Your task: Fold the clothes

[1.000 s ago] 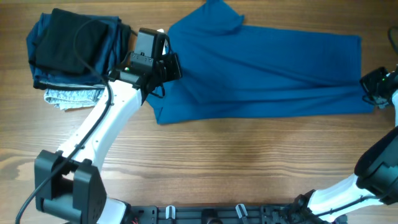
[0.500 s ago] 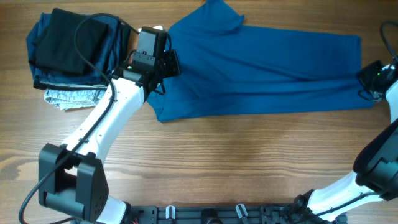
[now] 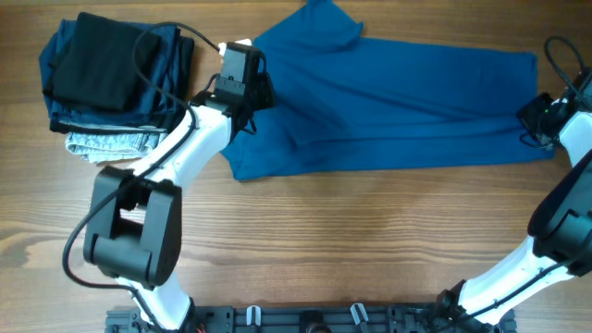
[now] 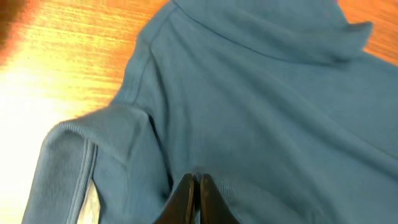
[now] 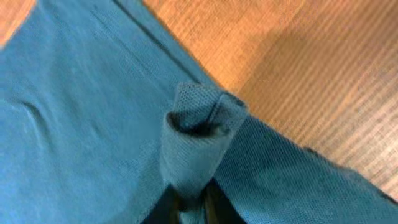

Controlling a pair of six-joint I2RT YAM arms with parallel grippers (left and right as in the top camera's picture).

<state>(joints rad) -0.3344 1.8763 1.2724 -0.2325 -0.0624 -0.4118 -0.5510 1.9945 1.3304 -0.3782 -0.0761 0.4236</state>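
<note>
Overhead view: I see the T-shirt [image 3: 398, 102], plain medium blue, lying flat as a long band across the far half of the wooden worktop [image 3: 351, 240]. Its neck end is to the left and its hem end to the right. One short sleeve [image 3: 319, 23] juts toward the far edge, and shallow creases run lengthwise through the soft cloth.

Left wrist view: the left gripper [image 4: 194, 182] is raised above the worktop beside the ribbed collar [image 4: 68, 134], its jaws pressed together. I cannot tell whether any cloth is caught between them. A pale strip [image 4: 91, 202] shows inside the neck opening.

Right wrist view: the right gripper [image 5: 189, 208] has its jaws just starting to open at the hem corner. A small peak of blue knit stands up, curled over, from between them, and the hem's stitched edge runs along the bare wood.

Overhead, at the left end beside the shirt, sits a stack of folded pieces: a black garment [image 3: 97, 60] on a dark navy piece [image 3: 171, 69], with a light grey speckled piece [image 3: 106, 141] at the near side.
</note>
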